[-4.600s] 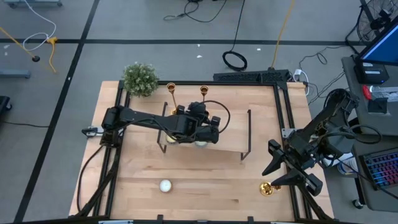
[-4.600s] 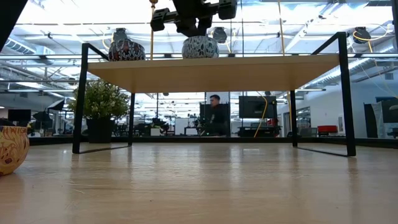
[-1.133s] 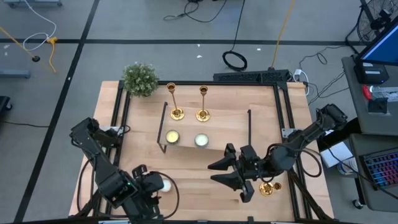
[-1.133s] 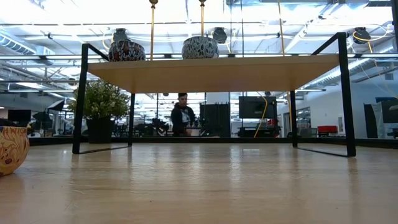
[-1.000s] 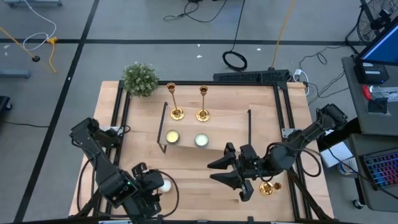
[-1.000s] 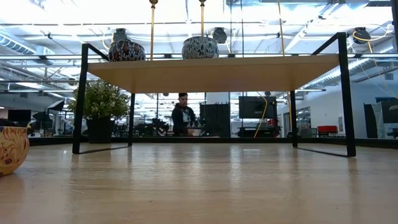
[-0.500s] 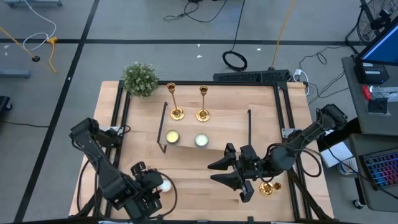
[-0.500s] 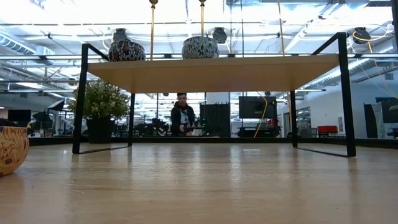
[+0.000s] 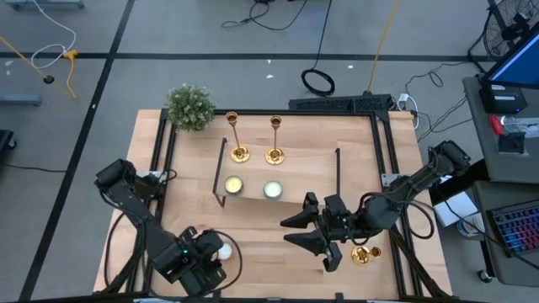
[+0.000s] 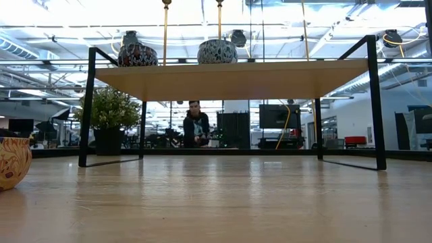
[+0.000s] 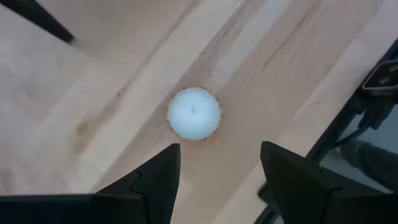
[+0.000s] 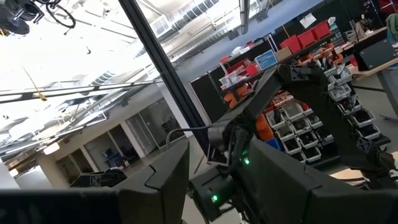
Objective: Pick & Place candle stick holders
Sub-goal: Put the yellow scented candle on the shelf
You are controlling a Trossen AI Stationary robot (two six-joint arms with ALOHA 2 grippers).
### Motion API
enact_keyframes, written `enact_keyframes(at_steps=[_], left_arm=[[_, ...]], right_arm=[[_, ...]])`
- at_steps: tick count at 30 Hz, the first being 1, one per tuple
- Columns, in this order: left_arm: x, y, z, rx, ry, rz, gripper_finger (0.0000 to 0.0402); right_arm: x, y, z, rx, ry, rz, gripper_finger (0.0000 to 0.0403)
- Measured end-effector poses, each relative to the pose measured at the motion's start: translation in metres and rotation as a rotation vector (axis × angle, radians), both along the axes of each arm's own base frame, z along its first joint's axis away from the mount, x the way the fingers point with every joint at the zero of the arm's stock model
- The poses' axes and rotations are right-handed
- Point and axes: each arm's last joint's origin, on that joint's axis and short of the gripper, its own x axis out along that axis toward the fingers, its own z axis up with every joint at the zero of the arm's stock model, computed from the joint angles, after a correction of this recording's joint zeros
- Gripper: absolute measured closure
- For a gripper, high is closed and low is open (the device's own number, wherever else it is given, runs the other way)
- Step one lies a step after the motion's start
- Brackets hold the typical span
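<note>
Gold metal marks some of the task's things: two shiny gold candle stick holders (image 9: 239,152) with thin stems and round flared bases are stood side by side, upright, on the wooden shelf with a black wire frame (image 9: 312,187), along its far edge. A third gold candle stick holder (image 9: 360,255) is seen on the light wooden worktop (image 9: 269,252), near the shelf's front right leg and below the right arm (image 9: 313,239), so it is judged to be one not yet placed.

The right claw is held high over the worktop with its fingers part open and nothing between them; that pose is judged to suit waiting. The left claw (image 11: 217,180) is hung over the worktop well in front of the shelf's left end, its fingers parted and empty, directly above a small round white tealight candle (image 11: 194,113), which it is judged to be reaching for.

Two more tealight candles (image 9: 233,185) are set on the shelf in front of the placed holders. A green potted plant (image 9: 189,107) is stood beyond the shelf's far left corner.
</note>
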Motion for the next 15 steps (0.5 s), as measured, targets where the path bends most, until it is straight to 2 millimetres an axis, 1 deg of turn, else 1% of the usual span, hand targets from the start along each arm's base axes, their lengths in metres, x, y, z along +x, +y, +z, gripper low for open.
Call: enact_keyframes(at_steps=[7, 11, 15], left_arm=[[0.004, 0.007, -0.015, -0.065, 0.064, 0.105, 0.0172], [0.009, 0.010, -0.018, -0.091, 0.059, 0.160, 0.0172], [0.013, 0.013, -0.022, -0.125, 0.080, 0.178, 0.0172]], right_arm=[[0.000, 0.000, -0.001, -0.006, 0.010, -0.004, 0.0238], [0.001, 0.000, -0.003, -0.013, 0.035, -0.030, 0.0238], [0.001, 0.000, -0.004, -0.007, 0.038, -0.030, 0.0238]])
